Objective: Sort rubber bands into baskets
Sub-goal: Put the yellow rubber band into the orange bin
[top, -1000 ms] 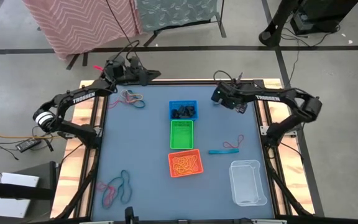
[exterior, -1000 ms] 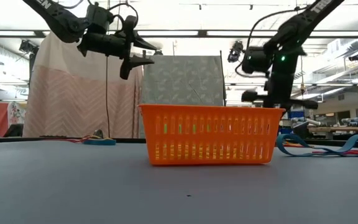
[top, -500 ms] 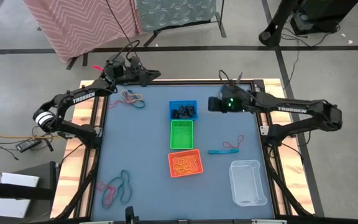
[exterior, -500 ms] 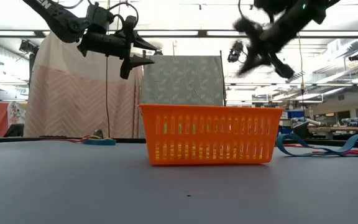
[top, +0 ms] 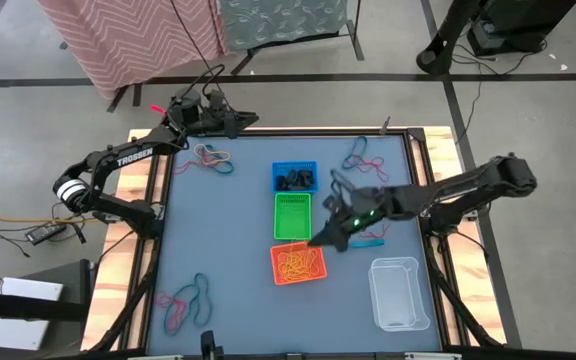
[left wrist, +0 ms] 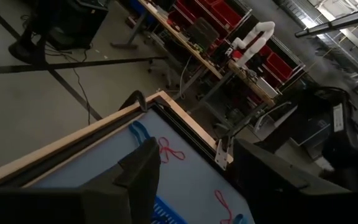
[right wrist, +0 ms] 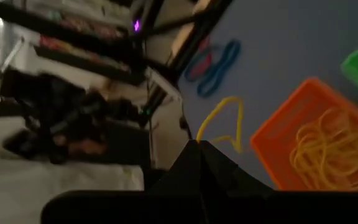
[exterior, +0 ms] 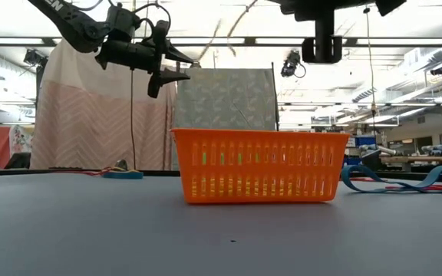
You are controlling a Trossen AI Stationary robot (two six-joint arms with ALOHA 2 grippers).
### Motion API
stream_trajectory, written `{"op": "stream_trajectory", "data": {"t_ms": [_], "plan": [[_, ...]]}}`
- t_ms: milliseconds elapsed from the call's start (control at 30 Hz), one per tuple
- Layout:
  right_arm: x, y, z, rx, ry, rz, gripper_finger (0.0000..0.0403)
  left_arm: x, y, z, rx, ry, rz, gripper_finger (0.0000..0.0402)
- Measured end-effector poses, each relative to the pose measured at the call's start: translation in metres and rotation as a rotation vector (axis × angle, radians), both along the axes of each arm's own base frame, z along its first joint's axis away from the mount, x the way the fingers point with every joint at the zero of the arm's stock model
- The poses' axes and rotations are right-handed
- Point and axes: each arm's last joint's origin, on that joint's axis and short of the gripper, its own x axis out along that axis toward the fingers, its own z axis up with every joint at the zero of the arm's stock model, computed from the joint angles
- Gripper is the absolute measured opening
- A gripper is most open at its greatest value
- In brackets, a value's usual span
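My right gripper [top: 319, 240] hovers over the far right corner of the orange basket [top: 297, 262], which holds yellow rubber bands. It is shut on a yellow rubber band [right wrist: 227, 107]. The blue basket [top: 295, 177] holds black bands, and the green basket [top: 292, 215] sits between the blue and the orange. The clear tub [top: 400, 292] stands at the near right. Loose bands lie on the table at the far left [top: 213, 156], far right [top: 362, 153], near left [top: 188, 300] and beside my right gripper [top: 372, 236]. My left gripper [left wrist: 197, 180] is open, raised over the table's far left edge [top: 236, 122]. My right gripper pinches one end of the yellow rubber band [right wrist: 201, 133] between its shut fingertips. The fingers slant downward from the table's right side. The rest of the loop sticks out beyond the tips, slack and clear of the table.
The three small baskets stand in a row down the table's middle. Wooden rails [top: 158, 190] edge the table on the left and right. Black cables [top: 203, 85] hang at the far left near my left arm.
My right gripper has swung from the table's far right corner toward the near edge and the left, ending above the orange basket. It has turned and tipped on the way. The bands at the far right, hidden under it before, now show.
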Motion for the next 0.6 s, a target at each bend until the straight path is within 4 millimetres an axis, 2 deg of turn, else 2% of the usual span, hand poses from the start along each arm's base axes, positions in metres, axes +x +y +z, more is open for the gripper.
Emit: {"op": "stream_trajectory", "data": {"t_ms": [100,233,600], "plan": [[0.009,0.012,-0.017,-0.013,0.051,0.021,0.0002,0.000,0.000,0.000,0.003,0.001,0.000,0.0207],[0.019,0.011,-0.038,-0.046,0.118,-0.033,0.0002,0.000,0.000,0.000,0.004,0.001,0.000,0.0207],[0.022,0.009,-0.062,-0.027,0.271,-0.025,0.0006,0.000,0.000,0.000,0.036,0.011,-0.004,0.0206]]}}
